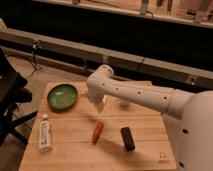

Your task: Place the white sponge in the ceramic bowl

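Observation:
The green ceramic bowl (62, 96) sits at the back left of the wooden table (75, 147). My gripper (98, 105) hangs just right of the bowl, at the end of the white arm that comes in from the right, low over the table. A pale patch shows at the gripper's tip, and I cannot tell whether it is the white sponge. A small pale object (124, 104) peeks out from behind the arm at the back of the table; I cannot tell what it is.
A white tube with a pale cap (45, 133) lies at the front left. A red object (97, 132) lies in the middle front, with a black block (128, 138) to its right. A dark chair (10, 100) stands left of the table.

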You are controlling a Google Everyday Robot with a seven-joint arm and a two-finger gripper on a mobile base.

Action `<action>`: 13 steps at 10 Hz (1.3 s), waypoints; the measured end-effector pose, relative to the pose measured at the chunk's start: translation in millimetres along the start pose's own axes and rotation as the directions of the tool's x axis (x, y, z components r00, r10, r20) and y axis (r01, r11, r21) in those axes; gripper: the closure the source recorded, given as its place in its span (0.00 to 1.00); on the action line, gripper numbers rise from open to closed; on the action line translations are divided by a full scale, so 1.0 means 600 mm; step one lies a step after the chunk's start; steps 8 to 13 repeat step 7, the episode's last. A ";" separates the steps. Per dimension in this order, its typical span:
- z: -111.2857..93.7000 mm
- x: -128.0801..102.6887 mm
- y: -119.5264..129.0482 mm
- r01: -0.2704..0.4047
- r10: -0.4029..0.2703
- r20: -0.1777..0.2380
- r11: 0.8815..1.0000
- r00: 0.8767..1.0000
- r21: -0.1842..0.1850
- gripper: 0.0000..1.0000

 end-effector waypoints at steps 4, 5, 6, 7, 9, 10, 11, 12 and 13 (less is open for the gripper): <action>0.011 0.057 0.007 -0.084 0.083 -0.044 0.996 0.996 -0.023 0.20; 0.017 0.065 0.002 -0.089 0.087 -0.051 0.996 0.995 -0.031 0.20; 0.023 0.077 -0.001 -0.096 0.094 -0.053 0.995 0.994 -0.039 0.20; 0.027 0.088 -0.002 -0.099 0.096 -0.056 0.994 0.994 -0.042 0.20; 0.027 0.088 -0.002 -0.099 0.096 -0.056 0.994 0.994 -0.042 0.20; 0.027 0.088 -0.002 -0.099 0.096 -0.056 0.994 0.994 -0.042 0.20; 0.027 0.088 -0.002 -0.099 0.096 -0.056 0.994 0.994 -0.042 0.20; 0.027 0.088 -0.002 -0.099 0.096 -0.056 0.994 0.994 -0.042 0.20; 0.027 0.088 -0.002 -0.099 0.096 -0.056 0.994 0.994 -0.042 0.20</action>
